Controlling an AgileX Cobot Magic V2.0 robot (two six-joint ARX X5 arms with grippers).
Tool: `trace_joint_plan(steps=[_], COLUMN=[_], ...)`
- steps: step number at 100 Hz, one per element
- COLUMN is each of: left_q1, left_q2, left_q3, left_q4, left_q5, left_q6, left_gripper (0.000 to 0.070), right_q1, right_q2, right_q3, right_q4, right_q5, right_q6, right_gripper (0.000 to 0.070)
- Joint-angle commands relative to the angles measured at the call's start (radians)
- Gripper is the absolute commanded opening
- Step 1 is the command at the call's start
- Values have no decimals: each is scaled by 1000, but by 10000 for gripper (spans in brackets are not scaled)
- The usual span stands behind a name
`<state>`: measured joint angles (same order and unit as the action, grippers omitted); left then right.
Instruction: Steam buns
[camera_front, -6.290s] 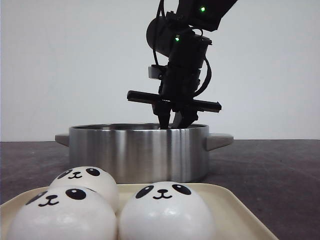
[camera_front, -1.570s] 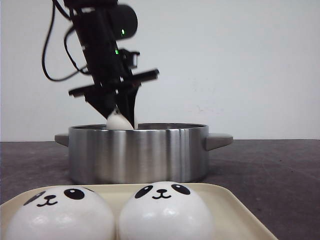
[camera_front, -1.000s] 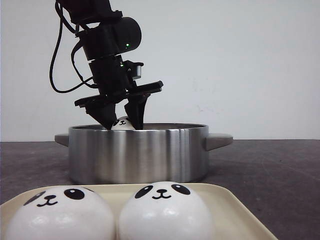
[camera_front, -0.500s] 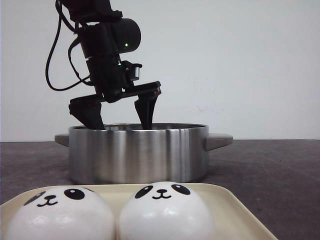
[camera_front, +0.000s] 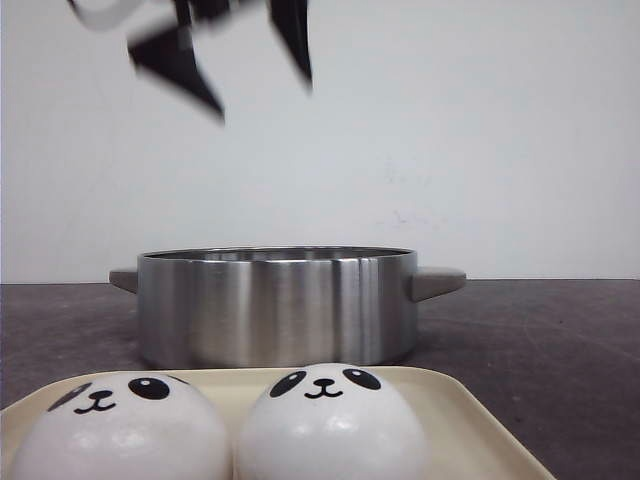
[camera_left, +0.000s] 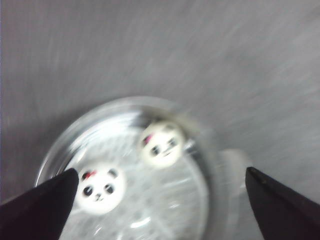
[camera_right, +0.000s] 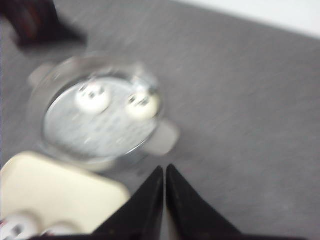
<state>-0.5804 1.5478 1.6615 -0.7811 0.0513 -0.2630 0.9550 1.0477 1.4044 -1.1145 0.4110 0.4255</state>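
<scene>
Two white panda-faced buns (camera_front: 125, 425) (camera_front: 330, 420) sit on the cream tray (camera_front: 470, 420) at the front. Two more buns (camera_left: 99, 189) (camera_left: 161, 144) lie inside the steel pot (camera_front: 275, 305), also seen in the right wrist view (camera_right: 92, 96) (camera_right: 142, 106). My left gripper (camera_front: 262, 88) is open and empty, blurred, high above the pot's left side. My right gripper (camera_right: 164, 170) is shut and empty, high over the grey table beside the pot and tray; it is out of the front view.
The pot has side handles (camera_front: 438, 282) and a perforated steamer floor (camera_right: 95, 127). The tray (camera_right: 55, 192) lies close in front of the pot. Dark grey table (camera_front: 540, 350) spreads to the right. A white wall is behind.
My left gripper let go of the bun inside the pot, opened, and has now risen fast to the top of the front view.
</scene>
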Motion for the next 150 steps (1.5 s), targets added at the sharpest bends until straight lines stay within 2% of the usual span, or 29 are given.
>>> trace_joint_plan(steps=[1,24,40,52,55,59,72,76,79,95,138,143,150], left_q1=[-12,-37,-37,-37,-37,-37,-36,-36,-36,-36,-36,-36,-36], left_q2=[-42,-272,-407,-503,-525,-550,-610,-623,-631,-656,-659,-659,-659], left_q3=[19,19,19,19,19,19,19,19,19,19,19,19,19], left_q4=[-2,-66,-147,-189,-197,-208,-246,-259,-269,-315,-336,-336,-336], left_q5=[-3,-3,-7,-7,-7,-7,-11,-23,-33,-74,-79,-79,-79], left_q6=[-6,-2,8,8,8,10,9,9,9,13,13,13,13], left_gripper=[700,700,700,700,700,700,700,700,700,700,700,700,700], right_q1=[17,38,50,76,84,95,133,143,148,157,155,155,155], right_q2=[10,25,86,157,174,199,269,290,307,401,584,591,593], right_q3=[-60,-313,-397,-410,-410,-410,-410,-410,-410,-410,-410,-410,-410], right_q4=[64,260,277,277,284,300,367,384,394,400,432,432,431], right_q5=[-57,-256,-391,-449,-461,-475,-504,-513,-517,-519,-515,-510,-504], right_q6=[60,191,209,219,222,225,260,271,277,293,289,289,289], right_gripper=[0,0,0,12,38,110,450,511,528,529,526,489,357])
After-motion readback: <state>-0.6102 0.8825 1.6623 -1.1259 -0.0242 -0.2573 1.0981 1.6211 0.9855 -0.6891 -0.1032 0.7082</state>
